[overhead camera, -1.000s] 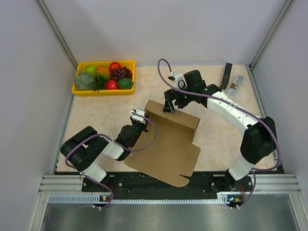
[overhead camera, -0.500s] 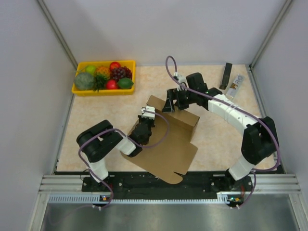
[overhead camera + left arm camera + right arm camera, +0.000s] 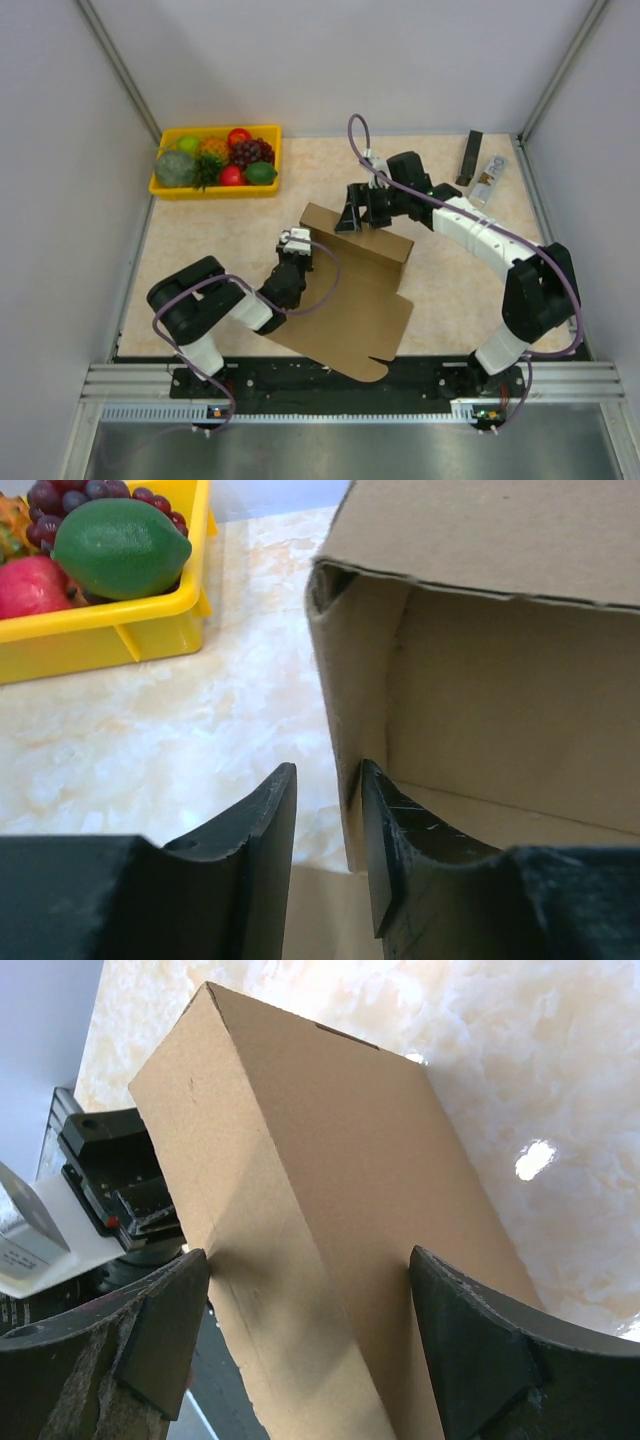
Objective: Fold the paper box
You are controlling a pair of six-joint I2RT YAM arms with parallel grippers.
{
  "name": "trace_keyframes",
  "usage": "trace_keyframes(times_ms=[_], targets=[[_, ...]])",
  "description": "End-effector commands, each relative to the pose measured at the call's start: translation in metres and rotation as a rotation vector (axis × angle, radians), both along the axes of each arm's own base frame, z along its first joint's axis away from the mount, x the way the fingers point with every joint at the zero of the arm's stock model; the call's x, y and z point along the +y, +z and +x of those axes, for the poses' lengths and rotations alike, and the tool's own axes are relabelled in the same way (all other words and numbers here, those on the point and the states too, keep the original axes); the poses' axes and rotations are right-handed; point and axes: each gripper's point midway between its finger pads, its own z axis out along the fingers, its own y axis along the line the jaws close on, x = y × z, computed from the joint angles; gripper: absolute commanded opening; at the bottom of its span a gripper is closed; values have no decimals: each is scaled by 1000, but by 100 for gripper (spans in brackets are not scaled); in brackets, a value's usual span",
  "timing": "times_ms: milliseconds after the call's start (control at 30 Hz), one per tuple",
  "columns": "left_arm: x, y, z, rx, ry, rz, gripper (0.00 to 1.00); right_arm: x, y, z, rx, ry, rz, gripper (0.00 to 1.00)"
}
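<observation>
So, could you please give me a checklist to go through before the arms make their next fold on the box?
1. Left claw straddles the side wall of the paper box: ok, one finger inside, one outside.
2. Left claw clamped on that wall: not ok; table shows between the outer finger and the cardboard.
3. Right claw over the raised rear wall, a finger on each side: ok.
4. Right claw in firm contact: cannot tell.
5. Front panel folded up: not ok; it lies flat toward the near edge.
6. Yellow fruit tray apart from the box: ok.
</observation>
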Motion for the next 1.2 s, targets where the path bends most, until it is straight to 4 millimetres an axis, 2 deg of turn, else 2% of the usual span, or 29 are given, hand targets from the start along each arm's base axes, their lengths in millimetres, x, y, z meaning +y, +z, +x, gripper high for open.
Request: trace_keyframes(times_ms=[0, 233, 367, 500, 600, 633, 733, 833, 867, 900, 1067, 1167], targets=[[-1, 20, -8, -25, -54, -138, 39, -1, 25, -5, -29, 16, 53, 80], [-2, 34, -8, -38, -92, -212, 45, 1, 24, -6, -29, 39, 58, 80], [-8, 38, 3, -38, -101, -232, 49, 2, 23, -6, -22, 45, 62, 80], [-18, 39, 13, -40, -119, -240, 48, 3, 25, -5, -23, 48, 67, 80], [-21, 38, 21, -31, -90, -235, 42, 4, 22, -6, -14, 55, 69, 79], [-21, 39, 23, -33, -84, -228, 37, 5, 22, -6, -10, 56, 70, 79], [-24, 25, 35, 30, -33, -195, 25, 6, 19, -7, 5, 60, 76, 79], [-12, 16, 39, 63, 66, -205, 13, 7, 19, -10, 18, 64, 84, 78], [-7, 13, 39, 74, 98, -210, 6, 7, 19, -10, 20, 66, 89, 77], [-4, 15, 42, 76, 131, -222, 3, 7, 18, -12, 25, 63, 88, 77], [-15, 11, 45, 78, 83, -172, 0, 10, 16, -14, 51, 60, 118, 76], [-17, 14, 37, 74, 33, -178, 0, 9, 16, -12, 45, 54, 111, 76]])
